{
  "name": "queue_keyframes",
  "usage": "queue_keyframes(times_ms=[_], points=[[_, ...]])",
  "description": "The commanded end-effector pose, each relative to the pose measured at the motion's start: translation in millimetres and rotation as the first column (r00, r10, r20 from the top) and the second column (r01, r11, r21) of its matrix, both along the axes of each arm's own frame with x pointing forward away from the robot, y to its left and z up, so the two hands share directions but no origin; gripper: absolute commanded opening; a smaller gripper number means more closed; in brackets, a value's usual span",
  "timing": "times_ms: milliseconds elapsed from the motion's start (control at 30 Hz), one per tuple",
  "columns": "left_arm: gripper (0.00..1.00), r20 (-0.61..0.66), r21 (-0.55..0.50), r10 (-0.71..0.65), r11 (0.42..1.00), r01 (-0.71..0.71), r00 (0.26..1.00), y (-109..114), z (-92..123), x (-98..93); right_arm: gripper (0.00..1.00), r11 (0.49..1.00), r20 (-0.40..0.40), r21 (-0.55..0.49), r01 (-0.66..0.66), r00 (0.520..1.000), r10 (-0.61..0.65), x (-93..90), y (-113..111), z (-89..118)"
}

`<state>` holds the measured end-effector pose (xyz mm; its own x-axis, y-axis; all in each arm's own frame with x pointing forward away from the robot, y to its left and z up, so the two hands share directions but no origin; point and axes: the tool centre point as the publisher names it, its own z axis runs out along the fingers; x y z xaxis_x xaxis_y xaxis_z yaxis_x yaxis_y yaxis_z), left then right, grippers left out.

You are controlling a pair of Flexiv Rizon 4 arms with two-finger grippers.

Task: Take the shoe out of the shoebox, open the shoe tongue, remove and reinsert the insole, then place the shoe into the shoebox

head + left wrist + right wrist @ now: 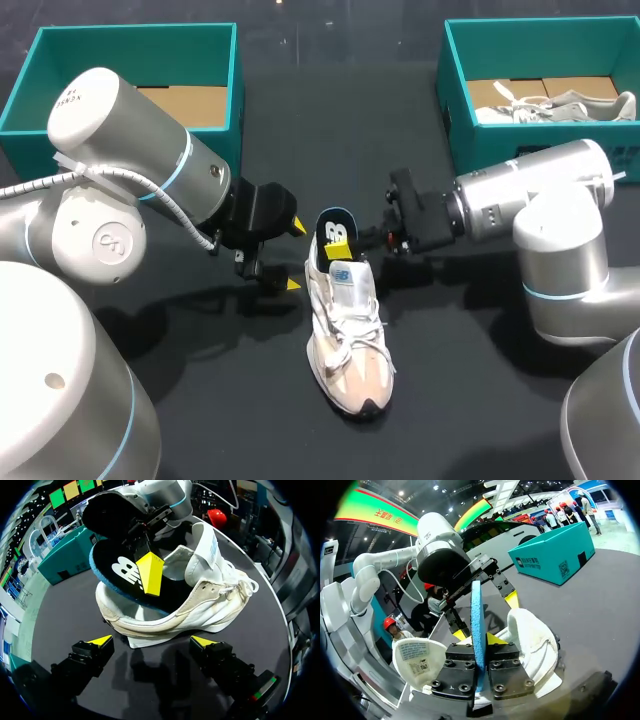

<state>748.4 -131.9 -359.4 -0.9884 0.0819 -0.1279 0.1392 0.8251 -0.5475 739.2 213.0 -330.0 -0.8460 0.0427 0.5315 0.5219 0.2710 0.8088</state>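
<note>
While shoe (350, 340) half-hides insole (335, 224) | right tool (478, 640) grips it | left tool (155, 641) agape (empty)

**Hidden and cropped parts around the shoe (348, 330).**
Head view: the lower end of the insole (334, 222) is sunk out of sight inside the shoe, and one fingertip of the right claw (346, 241) lies behind the insole. The left arm (120, 150) masks part of the near wall of the far-left shoebox (60, 45). The picture's edge cuts off the right side of the far-right shoebox (458, 95).
</note>
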Motion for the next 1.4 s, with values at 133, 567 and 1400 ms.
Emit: queue_keyframes(times_ms=[133,567,1400], points=[[1.00,0.002,0.001,0.000,1.000,0.000,1.000,0,0,-0.4,0.00,1.000,-0.026,-0.006,0.030,0.999,-0.030,-16.5,-4,-6],[1.00,0.002,0.001,0.000,1.000,0.000,1.000,0,0,-0.4,0.36,0.999,0.072,-0.049,0.000,0.997,0.004,10.6,5,24],[1.00,0.002,0.001,0.000,1.000,0.000,1.000,0,0,-0.4,0.14,0.999,-0.026,-0.049,0.013,1.000,-0.014,-7.7,-1,-1]])
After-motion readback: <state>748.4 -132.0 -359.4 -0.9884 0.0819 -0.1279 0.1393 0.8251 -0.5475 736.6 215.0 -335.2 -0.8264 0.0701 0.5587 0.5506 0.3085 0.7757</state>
